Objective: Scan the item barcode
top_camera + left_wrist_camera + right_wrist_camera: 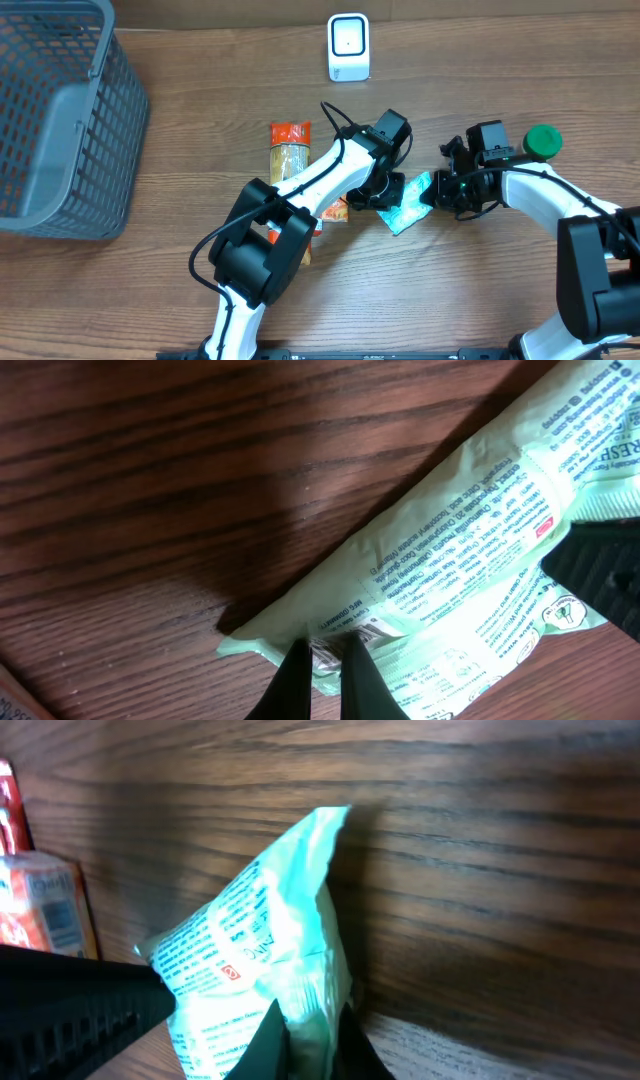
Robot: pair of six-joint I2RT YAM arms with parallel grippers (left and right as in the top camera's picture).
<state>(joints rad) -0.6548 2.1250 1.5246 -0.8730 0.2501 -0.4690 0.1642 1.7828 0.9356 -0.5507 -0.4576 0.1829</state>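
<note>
The packet [408, 208] is pale mint green and crinkled, with dense small dark print and a small red mark on its face; the print is too fine to read. It sits on the robot's side of the white scanner [348, 47], slightly to the scanner's right, stretched between the two arms over the wooden bench [200, 70]. The left tool [325, 665] is clenched on one edge of the packet, and the right tool [305, 1040] is clenched on the opposite end. A red and orange snack pack [291, 148] lies toward the robot from the scanner and a little to its left, partly covered by the left arm. A grey mesh basket [60, 110] stands far to the scanner's left. A green-capped object [543, 140] sits to the scanner's right, beside the right arm.
</note>
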